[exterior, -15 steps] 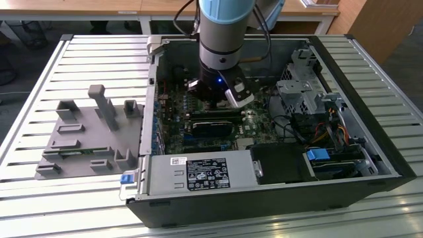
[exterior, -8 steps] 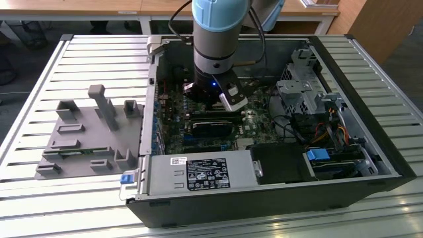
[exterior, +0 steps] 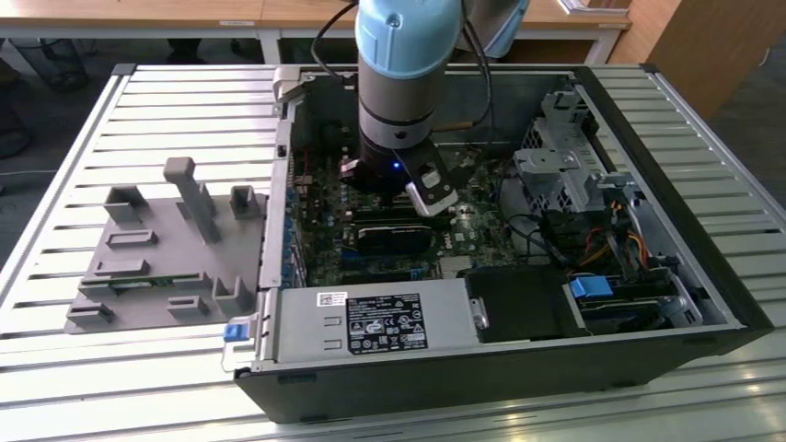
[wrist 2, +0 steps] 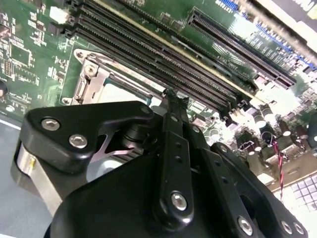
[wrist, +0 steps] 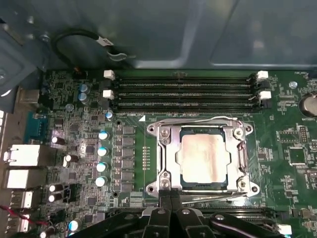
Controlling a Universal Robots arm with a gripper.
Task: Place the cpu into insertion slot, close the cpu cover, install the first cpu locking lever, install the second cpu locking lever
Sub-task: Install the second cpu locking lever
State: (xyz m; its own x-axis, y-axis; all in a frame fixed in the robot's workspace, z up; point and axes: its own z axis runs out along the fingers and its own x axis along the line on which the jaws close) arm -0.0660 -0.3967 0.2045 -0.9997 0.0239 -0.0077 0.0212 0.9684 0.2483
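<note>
Cpu (wrist: 204, 157) seated in insertion slot (wrist: 171, 163), cpu cover (wrist: 166, 148) down around it. Gripper (wrist: 171, 198) fingers pinched together at socket's near edge, holding nothing. Chip light, rigid, fragile; edges only.

Just ahead of the black end effector (wrist: 171, 208), a dull silver-grey chip (wrist: 204, 157) sits inside a silvery metal frame (wrist: 167, 163) on the green board (wrist: 282, 139), beside black memory slots (wrist: 185, 89) with white clips.
</note>
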